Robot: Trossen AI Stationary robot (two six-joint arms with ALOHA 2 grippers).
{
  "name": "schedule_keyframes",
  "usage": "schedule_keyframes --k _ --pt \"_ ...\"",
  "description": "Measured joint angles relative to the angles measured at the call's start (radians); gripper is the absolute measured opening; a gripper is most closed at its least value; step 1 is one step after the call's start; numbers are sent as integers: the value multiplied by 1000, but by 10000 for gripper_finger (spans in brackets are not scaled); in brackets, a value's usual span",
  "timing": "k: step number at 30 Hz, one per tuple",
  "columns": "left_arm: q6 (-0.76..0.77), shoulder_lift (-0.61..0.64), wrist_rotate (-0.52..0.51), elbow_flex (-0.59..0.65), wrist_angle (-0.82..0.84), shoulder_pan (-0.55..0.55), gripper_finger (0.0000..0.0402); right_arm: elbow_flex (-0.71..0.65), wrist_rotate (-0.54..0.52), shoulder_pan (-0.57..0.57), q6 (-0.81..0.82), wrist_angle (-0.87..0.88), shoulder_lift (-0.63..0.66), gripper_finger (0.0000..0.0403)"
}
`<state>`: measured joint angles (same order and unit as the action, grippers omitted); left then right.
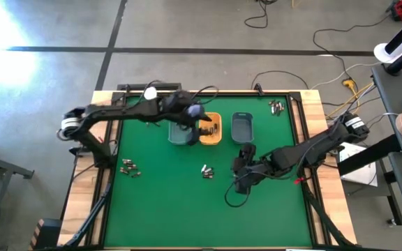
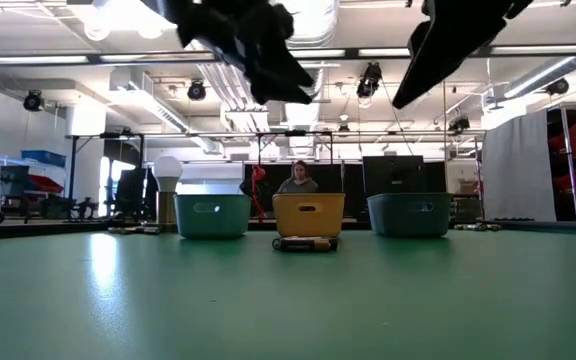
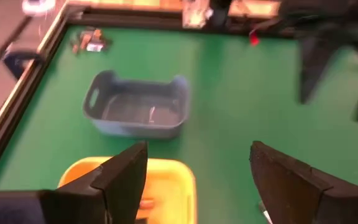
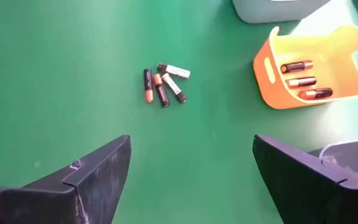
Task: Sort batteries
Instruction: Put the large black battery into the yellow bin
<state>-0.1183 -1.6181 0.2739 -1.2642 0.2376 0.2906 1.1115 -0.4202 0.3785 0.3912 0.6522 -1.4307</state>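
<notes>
Three small trays stand in a row at mid-table: a teal tray [image 1: 179, 132], a yellow tray [image 1: 211, 132] and a grey-blue tray [image 1: 242, 126]. The yellow tray [image 4: 319, 65] holds three batteries [image 4: 300, 81]; the grey-blue tray [image 3: 138, 109] looks empty. Loose batteries lie on the green mat in clusters: middle [image 1: 206, 171], [image 4: 163, 83], left [image 1: 130, 167], far right [image 1: 278, 107]. My left gripper [image 3: 197, 155], [image 1: 199, 125] hovers open above the yellow tray. My right gripper [image 4: 191, 146], [image 1: 243, 171] hangs open above the mat, right of the middle cluster.
A metal dome with a white ball [image 1: 150, 93] stands at the far edge behind the left arm. A raised black rim [image 1: 313, 160] frames the mat. Cables trail off both arms. Beyond the far edge, the low view shows a person [image 2: 298, 180].
</notes>
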Motion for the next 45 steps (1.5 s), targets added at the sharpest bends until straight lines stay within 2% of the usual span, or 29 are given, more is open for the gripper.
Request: schedule_keyframes --k 6,15,26,36,42,45 --pt "23 138 -3 257 -230 -16 253 26 -1 -54 -12 -2 -6 326" --pt "-16 259 -22 483 -417 -16 253 95 -2 -143 -11 -18 -10 322" --pt "-52 422 -22 599 -441 -16 252 148 -2 -254 -5 -62 -10 324" --pt "-46 563 -21 705 -435 -16 252 204 -5 -359 89 -59 -10 320" --pt "6 587 -19 765 -437 -16 252 204 -65 -371 158 -65 -10 321" --pt "52 601 3 800 -444 -16 252 204 -139 -364 194 -66 -11 326"
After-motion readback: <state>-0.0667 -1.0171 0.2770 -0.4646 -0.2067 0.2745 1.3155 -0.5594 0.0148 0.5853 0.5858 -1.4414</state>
